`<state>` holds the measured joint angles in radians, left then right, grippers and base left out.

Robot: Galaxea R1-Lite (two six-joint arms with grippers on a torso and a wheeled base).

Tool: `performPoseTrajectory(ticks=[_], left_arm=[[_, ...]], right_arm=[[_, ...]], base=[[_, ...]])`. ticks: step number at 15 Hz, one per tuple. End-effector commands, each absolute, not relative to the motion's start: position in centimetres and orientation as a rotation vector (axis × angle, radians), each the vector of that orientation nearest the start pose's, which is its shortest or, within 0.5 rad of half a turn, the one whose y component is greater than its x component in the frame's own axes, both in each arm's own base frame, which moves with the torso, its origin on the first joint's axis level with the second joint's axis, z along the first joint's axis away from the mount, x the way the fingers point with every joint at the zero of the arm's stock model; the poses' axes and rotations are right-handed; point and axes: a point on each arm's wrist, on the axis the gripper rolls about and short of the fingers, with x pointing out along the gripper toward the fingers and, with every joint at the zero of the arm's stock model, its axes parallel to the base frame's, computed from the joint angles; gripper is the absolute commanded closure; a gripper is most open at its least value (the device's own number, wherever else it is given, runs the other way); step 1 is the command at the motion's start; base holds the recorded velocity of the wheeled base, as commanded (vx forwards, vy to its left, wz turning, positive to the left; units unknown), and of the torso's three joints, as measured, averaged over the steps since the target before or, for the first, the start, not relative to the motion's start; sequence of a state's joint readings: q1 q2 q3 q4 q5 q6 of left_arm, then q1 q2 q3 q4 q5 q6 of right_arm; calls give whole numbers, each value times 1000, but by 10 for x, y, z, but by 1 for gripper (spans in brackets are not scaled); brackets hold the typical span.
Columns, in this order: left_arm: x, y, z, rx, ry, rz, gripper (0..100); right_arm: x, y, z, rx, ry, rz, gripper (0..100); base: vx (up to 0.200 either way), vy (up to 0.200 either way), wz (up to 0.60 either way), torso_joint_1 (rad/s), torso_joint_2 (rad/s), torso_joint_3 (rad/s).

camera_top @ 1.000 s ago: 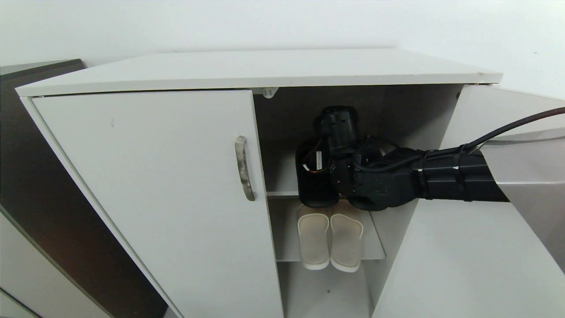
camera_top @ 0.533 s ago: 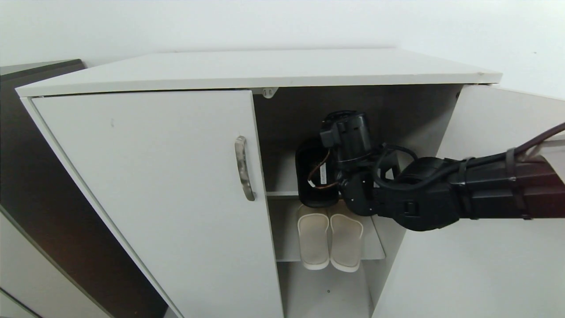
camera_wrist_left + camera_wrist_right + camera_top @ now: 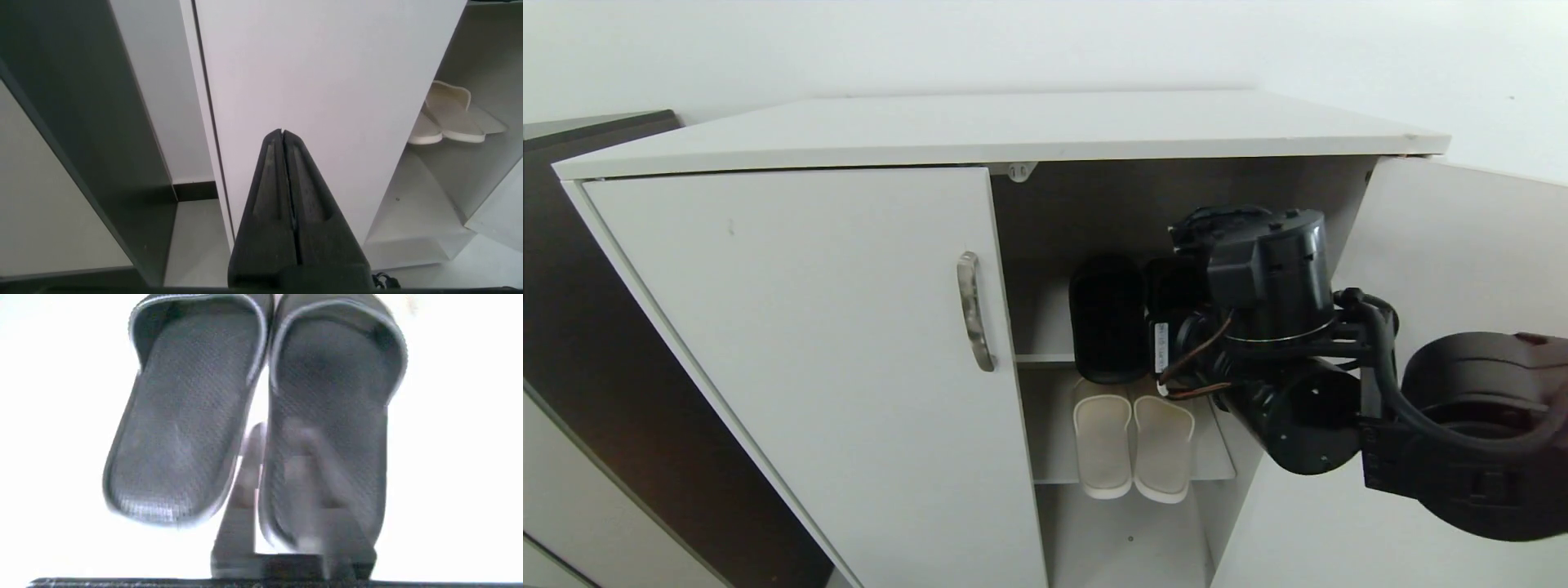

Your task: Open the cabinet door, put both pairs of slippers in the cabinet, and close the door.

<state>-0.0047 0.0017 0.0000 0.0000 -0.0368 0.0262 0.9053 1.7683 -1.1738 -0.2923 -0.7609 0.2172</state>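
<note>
Left pincer (image 3: 283,143) pressed tight — black slippers (image 3: 188,416) oval, pebble-textured, side by side.

Cabinet (image 3: 1013,131) white all over, its door handle (image 3: 974,310) brushed silver; panel (image 3: 596,327) left of the cabinet dark brown. Inside the cabinet, upper shelf: black slippers (image 3: 1107,318), footbeds finely dotted, charcoal. Shelf beneath: cream slippers (image 3: 1131,445), plain, paler rims.

Home: shoe cabinet (image 3: 1013,122), white slippers (image 3: 1133,445)
</note>
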Motion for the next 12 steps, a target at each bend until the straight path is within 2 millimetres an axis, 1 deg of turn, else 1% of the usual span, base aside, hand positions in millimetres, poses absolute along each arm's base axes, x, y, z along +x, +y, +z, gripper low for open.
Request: performPoseTrajectory(ticks=[1,2,3,4,8,12], left_arm=[[-23,-1,76,26,1,-41,100],[-23,-1,76,26,1,-41,100],[-23,-1,76,26,1,-41,100],[-23,-1,76,26,1,-38,100],[-23,-1,76,25,1,-38,100],[-23,-1,76,25,1,-40,100]], right_arm=[[211,247,233,9,208,157,100],[211,249,227,13,214,202,100],[211,249,226,13,217,211,100],[212,251,220,-2,231,208,100],[213,251,213,-23,246,205,100],[213,251,211,-21,252,208,100]], base=[[0,0,0,0,0,0],[0,0,0,0,0,0],[0,0,0,0,0,0],[0,0,0,0,0,0],[0,0,0,0,0,0],[0,0,0,0,0,0]])
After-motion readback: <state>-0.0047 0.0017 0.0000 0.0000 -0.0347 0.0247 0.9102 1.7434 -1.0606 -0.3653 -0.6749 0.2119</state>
